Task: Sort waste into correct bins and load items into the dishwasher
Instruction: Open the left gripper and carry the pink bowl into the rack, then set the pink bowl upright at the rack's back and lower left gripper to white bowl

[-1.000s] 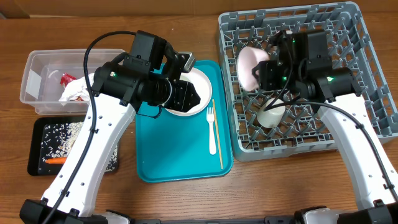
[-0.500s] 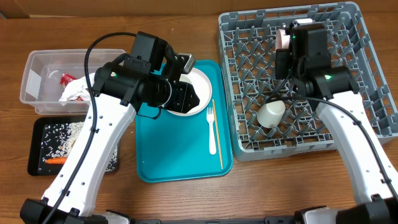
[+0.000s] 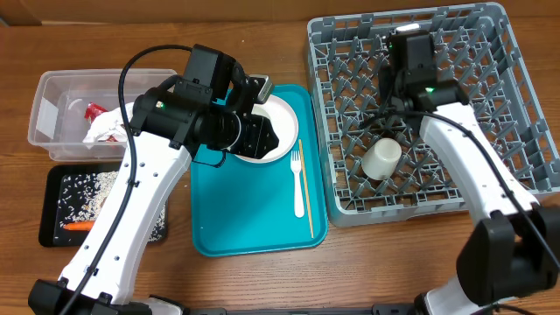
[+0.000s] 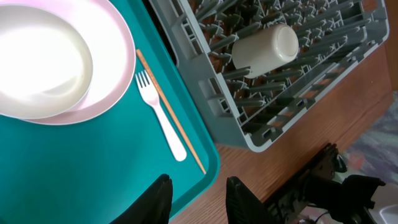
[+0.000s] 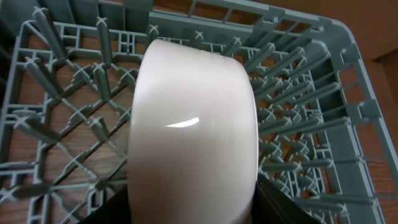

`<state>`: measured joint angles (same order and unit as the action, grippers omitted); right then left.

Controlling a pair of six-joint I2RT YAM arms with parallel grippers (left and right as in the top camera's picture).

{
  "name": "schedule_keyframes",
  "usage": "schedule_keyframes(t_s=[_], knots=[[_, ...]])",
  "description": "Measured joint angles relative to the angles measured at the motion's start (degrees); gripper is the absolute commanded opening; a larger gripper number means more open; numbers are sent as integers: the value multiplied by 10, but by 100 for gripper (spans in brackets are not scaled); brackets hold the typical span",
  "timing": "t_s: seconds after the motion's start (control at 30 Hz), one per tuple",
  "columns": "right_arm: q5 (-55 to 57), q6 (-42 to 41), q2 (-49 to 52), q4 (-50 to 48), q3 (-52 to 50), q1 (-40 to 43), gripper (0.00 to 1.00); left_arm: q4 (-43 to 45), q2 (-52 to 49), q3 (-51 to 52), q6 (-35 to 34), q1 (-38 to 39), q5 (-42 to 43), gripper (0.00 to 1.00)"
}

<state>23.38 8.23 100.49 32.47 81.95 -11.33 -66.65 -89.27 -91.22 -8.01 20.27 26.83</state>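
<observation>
My right gripper (image 5: 193, 213) is shut on a pale pink bowl (image 5: 193, 124), holding it on edge above the grey dishwasher rack (image 5: 62, 112). From overhead the right gripper (image 3: 409, 51) sits over the rack's (image 3: 516, 105) back part and hides that bowl. A white cup (image 3: 382, 159) lies on its side in the rack. My left gripper (image 4: 200, 202) is open and holds nothing. It hovers above the teal tray (image 4: 74, 168). On the tray a second bowl (image 4: 37, 62) rests on the plate (image 4: 106, 74), with the fork (image 4: 161, 118) and wooden stick (image 4: 174, 112) beside them.
The clear tub (image 3: 48, 114) at the left holds a red wrapper (image 3: 93, 110) and crumpled napkins (image 3: 109, 127). Below it the black tray (image 3: 52, 219) carries grain scraps (image 3: 87, 188) and a carrot (image 3: 79, 226). Bare wooden table lies in front.
My right arm has carried the bowl from the rack's left side toward the back and turned it, so the wrist now hides it from overhead. The left arm has not moved.
</observation>
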Motion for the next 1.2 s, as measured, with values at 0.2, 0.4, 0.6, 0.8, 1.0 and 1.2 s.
schedule_keyframes(t_s=[0.2, 0.4, 0.6, 0.8, 1.0, 1.2], knots=[[6, 18, 21, -47, 0, 0, 38, 0, 0, 0, 0, 0, -3, 31], [6, 24, 32, -62, 0, 0, 38, 0, 0, 0, 0, 0, -5, 31], [6, 33, 42, -72, 0, 0, 38, -2, 0, 0, 0, 0, -5, 31], [4, 38, 64, -82, 0, 0, 38, -5, 0, 0, 0, 0, -5, 31], [-1, 38, 68, -85, 0, -1, 61, -7, 0, 0, 0, 0, -10, 31], [-17, 40, 68, -85, 0, -1, 65, -7, 0, 0, 0, 0, -12, 31]])
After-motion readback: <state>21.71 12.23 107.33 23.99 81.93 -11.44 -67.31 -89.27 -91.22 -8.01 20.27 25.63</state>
